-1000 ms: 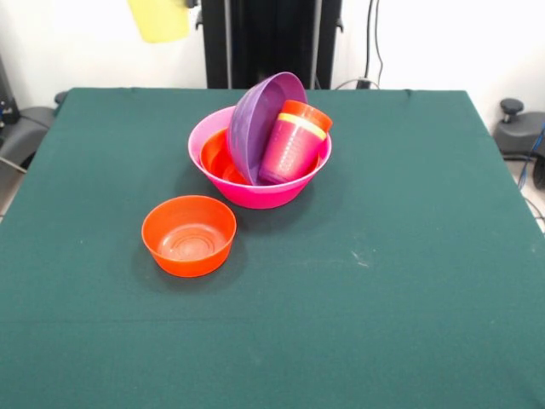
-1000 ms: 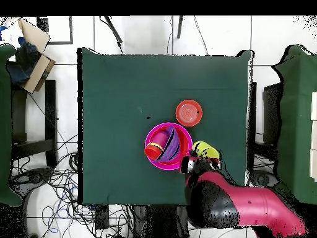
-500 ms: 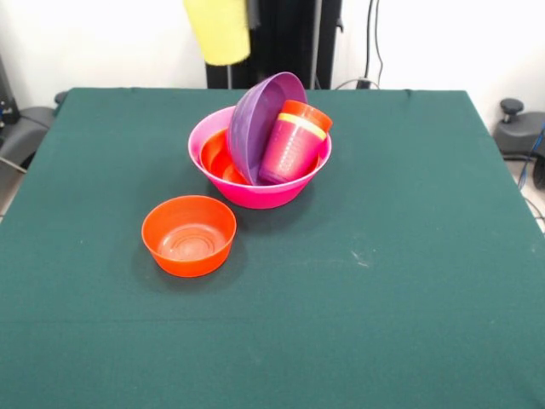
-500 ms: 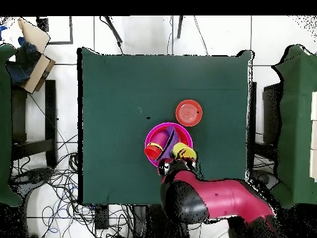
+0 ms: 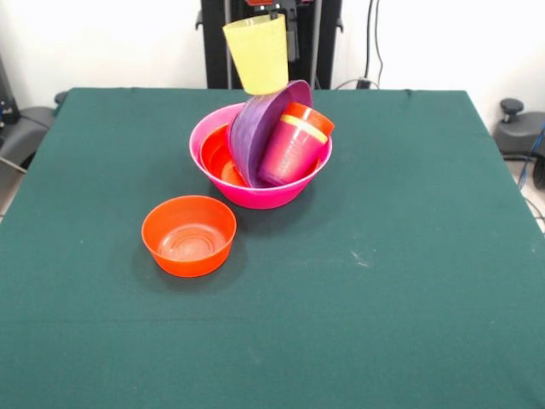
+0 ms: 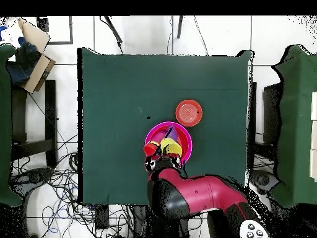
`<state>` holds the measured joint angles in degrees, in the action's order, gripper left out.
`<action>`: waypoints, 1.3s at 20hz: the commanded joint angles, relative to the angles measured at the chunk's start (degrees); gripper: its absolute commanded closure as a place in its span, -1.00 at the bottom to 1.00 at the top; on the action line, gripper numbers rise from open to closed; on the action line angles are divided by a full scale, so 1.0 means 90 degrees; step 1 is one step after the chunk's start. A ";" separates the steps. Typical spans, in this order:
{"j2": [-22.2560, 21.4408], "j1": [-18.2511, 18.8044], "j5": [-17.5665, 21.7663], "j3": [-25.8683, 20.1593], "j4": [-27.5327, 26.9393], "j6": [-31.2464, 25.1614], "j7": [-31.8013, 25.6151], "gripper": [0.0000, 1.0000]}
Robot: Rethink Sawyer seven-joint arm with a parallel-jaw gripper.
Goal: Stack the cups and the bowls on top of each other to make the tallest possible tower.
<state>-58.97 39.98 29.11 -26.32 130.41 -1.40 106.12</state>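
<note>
Green cloth-covered table (image 5: 383, 298), bare across the near half apart from a few pale specks. A small orange bowl (image 5: 188, 234) sits upright and empty on the cloth, apart from the tower (image 5: 261, 153) and nearer the camera than it.

The tower's base is the big pink bowl (image 5: 255, 194), standing behind the orange bowl toward the table's far side. Inside it: a wide orange bowl (image 5: 217, 158) lying low, a purple bowl (image 5: 260, 128) tipped up on edge, and a leaning nest of cups with a purple cup (image 5: 289, 153) outermost and yellow and orange rims showing at its mouth.

A yellow cup (image 5: 256, 53) hangs mouth-up and slightly tilted over the purple bowl's upper edge; contact between the two cannot be judged. The gripper (image 5: 274, 7) is cut off at the frame's top edge, but its fingers are visible, closed on the cup's rim.

Behind the table: a white wall and a black column. Overhead, the red arm (image 6: 204, 195) covers the tower's near rim; tiled floor with cables (image 6: 59, 186) surrounds the table.
</note>
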 commanded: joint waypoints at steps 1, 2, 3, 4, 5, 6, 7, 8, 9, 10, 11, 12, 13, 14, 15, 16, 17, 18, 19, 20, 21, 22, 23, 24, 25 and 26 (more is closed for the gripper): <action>0.1342 -0.0641 0.0295 0.1107 -0.0553 0.0492 0.0859 1.00; 0.1400 -0.0692 0.0263 0.1162 -0.0581 0.0541 0.0829 1.00; 0.1469 -0.0743 0.0238 0.1228 -0.0615 0.0608 0.0804 1.00; 0.1548 -0.0790 0.0218 0.1307 -0.0648 0.0690 0.0788 1.00; 0.1617 -0.0813 0.0214 0.1359 -0.0689 0.0751 0.0757 1.00; 0.1654 -0.0807 0.0214 0.1376 -0.0714 0.0775 0.0722 1.00; 0.1692 -0.0801 0.0213 0.1392 -0.0739 0.0799 0.0687 1.00; 0.1648 -0.0750 0.0212 0.1347 -0.0715 0.0754 0.0656 1.00; 0.1498 -0.0679 0.0184 0.1261 -0.0644 0.0635 0.0619 1.00; 0.1223 -0.0538 0.0113 0.1061 -0.0493 0.0400 0.0577 1.00; 0.0873 -0.0361 0.0004 0.0799 -0.0293 0.0111 0.0513 1.00; 0.0401 -0.0145 -0.0222 0.0453 -0.0022 -0.0208 0.0439 1.00; -0.0072 0.0071 -0.0447 0.0107 0.0248 -0.0526 0.0364 1.00; -0.0417 0.0273 -0.0697 -0.0226 0.0473 -0.0751 0.0296 1.00; -0.0672 0.0387 -0.0906 -0.0438 0.0620 -0.0897 0.0235 1.00; -0.0926 0.0501 -0.1115 -0.0650 0.0767 -0.1044 0.0174 1.00; -0.1091 0.0566 -0.1266 -0.0775 0.0855 -0.1126 0.0140 1.00; -0.1166 0.0635 -0.1364 -0.0890 0.0900 -0.1181 0.0106 1.00; -0.1242 0.0703 -0.1462 -0.1006 0.0945 -0.1236 0.0073 1.00; -0.1300 0.0772 -0.1527 -0.1102 0.0966 -0.1280 0.0024 1.00; -0.1353 0.0857 -0.1617 -0.1227 0.0989 -0.1339 -0.0026 1.00; -0.1433 0.0945 -0.1717 -0.1346 0.1023 -0.1412 -0.0099 1.00; -0.1533 0.1017 -0.1825 -0.1454 0.1062 -0.1475 -0.0166 1.00; -0.1633 0.1089 -0.1933 -0.1561 0.1102 -0.1538 -0.0233 1.00; -0.1706 0.1130 -0.2030 -0.1648 0.1117 -0.1608 -0.0280 1.00; -0.1776 0.1137 -0.2113 -0.1707 0.1142 -0.1651 -0.0286 1.00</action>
<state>-70.11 49.64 14.99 -32.44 135.08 -8.53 106.12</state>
